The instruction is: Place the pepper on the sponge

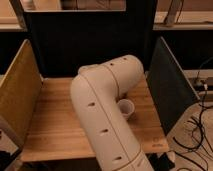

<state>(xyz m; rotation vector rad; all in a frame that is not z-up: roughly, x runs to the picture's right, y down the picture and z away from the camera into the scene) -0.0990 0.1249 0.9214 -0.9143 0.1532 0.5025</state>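
My white arm (102,107) rises from the bottom of the camera view, bends at the elbow and covers the middle of the wooden table (52,125). The gripper does not show; it lies somewhere behind the arm's upper link. The pepper and the sponge are both hidden or out of view. Only a small white cup (125,107) peeks out just right of the arm.
A tan side panel (17,95) walls the table's left edge and a dark panel (167,85) walls its right. A black backdrop closes the far side. Cables (200,125) lie on the floor to the right.
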